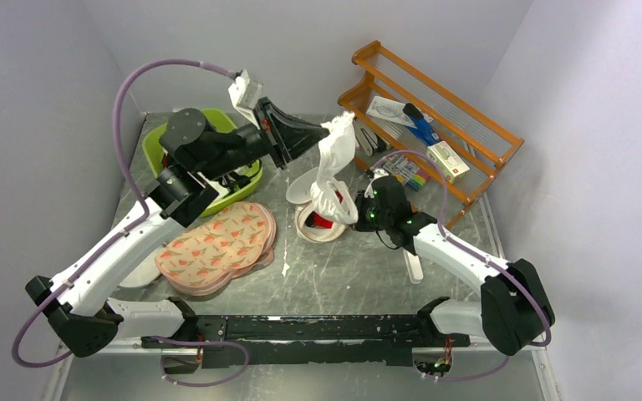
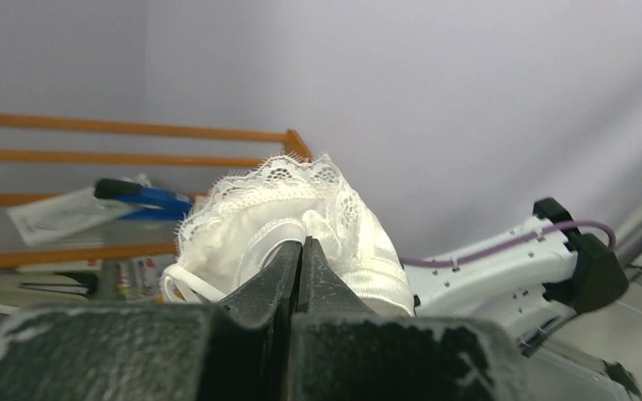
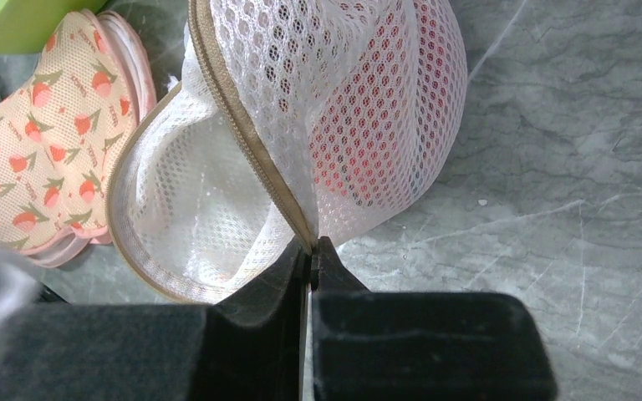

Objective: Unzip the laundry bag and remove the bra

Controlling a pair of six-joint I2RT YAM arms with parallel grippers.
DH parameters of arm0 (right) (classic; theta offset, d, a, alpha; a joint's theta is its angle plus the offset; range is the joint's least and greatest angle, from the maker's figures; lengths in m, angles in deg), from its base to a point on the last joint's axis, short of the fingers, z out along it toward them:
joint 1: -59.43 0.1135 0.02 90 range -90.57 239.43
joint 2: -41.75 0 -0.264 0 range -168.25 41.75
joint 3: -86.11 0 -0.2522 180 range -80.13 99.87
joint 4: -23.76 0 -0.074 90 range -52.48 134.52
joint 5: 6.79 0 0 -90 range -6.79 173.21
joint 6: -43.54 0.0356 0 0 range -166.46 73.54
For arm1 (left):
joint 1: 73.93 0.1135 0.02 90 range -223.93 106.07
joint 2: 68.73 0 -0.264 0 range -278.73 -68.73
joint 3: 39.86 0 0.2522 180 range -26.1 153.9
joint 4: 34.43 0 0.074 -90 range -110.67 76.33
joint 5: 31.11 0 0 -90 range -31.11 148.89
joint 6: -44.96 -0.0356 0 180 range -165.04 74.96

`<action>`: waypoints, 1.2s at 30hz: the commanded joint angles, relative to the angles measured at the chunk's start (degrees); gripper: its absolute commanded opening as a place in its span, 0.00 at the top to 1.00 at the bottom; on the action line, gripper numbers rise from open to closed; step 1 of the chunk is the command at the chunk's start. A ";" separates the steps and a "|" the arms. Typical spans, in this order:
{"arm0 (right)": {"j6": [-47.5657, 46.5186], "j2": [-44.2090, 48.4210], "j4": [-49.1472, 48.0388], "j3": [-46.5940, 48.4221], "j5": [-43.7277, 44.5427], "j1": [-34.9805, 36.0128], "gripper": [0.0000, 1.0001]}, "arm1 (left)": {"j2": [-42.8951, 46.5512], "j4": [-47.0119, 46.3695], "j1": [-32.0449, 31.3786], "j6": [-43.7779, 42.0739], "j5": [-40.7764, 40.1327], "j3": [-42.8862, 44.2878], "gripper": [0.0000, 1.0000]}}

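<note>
Two finger pairs are clenched: right fingers on the rim of the laundry bag, left fingers on a white lace garment. The bra is that lace garment, out of the bag, not the red item behind the mesh. It is likely light and limp, so keep it pinched.

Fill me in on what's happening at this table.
The left gripper is shut on a white lace garment, held up above the grey marbled table. The right gripper is shut on the zipper rim of the round white mesh laundry bag, which is unzipped and gaping open. Another item, bright red, shows through the mesh; the bra is the white lace garment, already out of the bag.
</note>
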 commanded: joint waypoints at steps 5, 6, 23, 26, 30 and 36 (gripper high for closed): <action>-1.52 1.94 0.14 0.06 1.26 -0.25 1.00 | -1.17 16.41 1.15 -10.49 -24.73 12.60 0.93; -1.55 2.15 0.02 -0.08 1.33 -0.25 1.00 | -1.55 18.34 1.75 -10.48 -28.36 13.42 0.93; -2.20 2.39 -0.39 -0.03 1.12 -0.25 1.00 | -5.39 45.19 27.75 -3.13 -42.06 9.19 0.93; -2.09 2.20 -0.74 -0.08 0.73 -0.25 1.00 | -7.44 46.53 29.44 -1.53 -42.17 8.93 0.93; -1.71 1.68 -1.39 -0.04 -0.13 -0.30 1.00 | -10.47 46.23 30.59 -0.30 -45.73 9.36 0.93; -1.28 1.37 -1.71 0.20 -0.63 -0.26 1.00 | -17.49 42.63 32.42 1.91 -49.79 13.16 0.93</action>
